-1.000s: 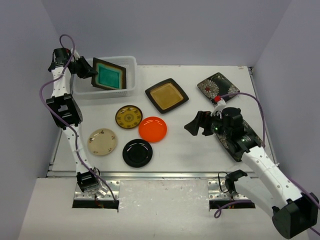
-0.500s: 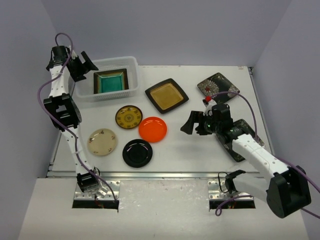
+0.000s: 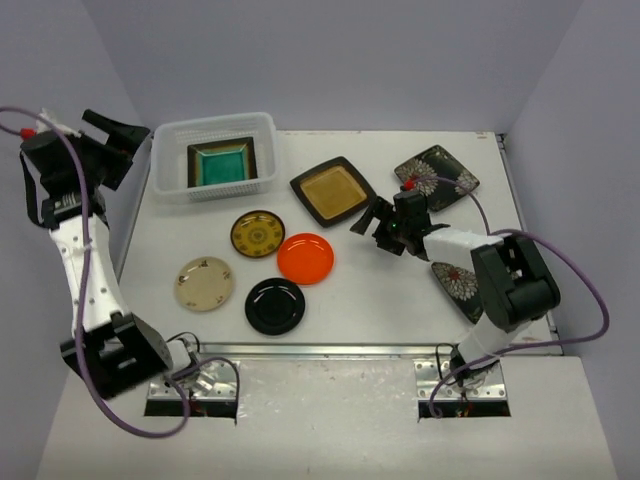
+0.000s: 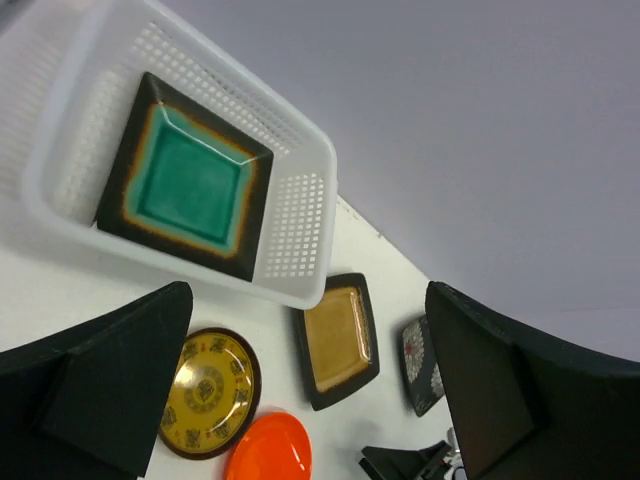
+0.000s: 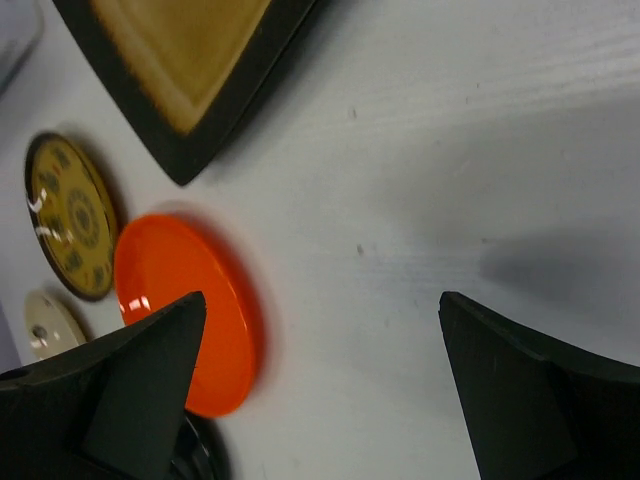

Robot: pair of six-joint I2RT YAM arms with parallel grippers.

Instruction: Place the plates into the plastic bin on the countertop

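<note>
The left gripper (image 3: 128,147) is held with its jaws wide apart and nothing is gripped between them. It is raised off the countertop (image 3: 360,290), just beside the bin (image 4: 295,230) on that bin's outer left side. In the left wrist view the bin is seen ahead of the fingertips. The teal plate (image 4: 190,185) is laid flat on the bin floor, clear of both fingers. No other plate is contained in the bin.

The right gripper (image 3: 368,220) is likewise spread open and empty. It is positioned low over bare countertop. The amber plate (image 3: 333,190) is located just beyond its fingertips, not touched. In the right wrist view the orange plate (image 5: 180,325) is seen ahead of the left-hand finger, with the yellow plate (image 5: 70,215) and the cream plate (image 5: 40,325) farther out on the same side. The round black plate (image 3: 275,305) is located beside the orange plate, on its near side.

One flowered plate (image 3: 437,175) is located behind the right gripper, near the wrist. The second flowered plate (image 3: 460,285) is partly covered by the right arm.
</note>
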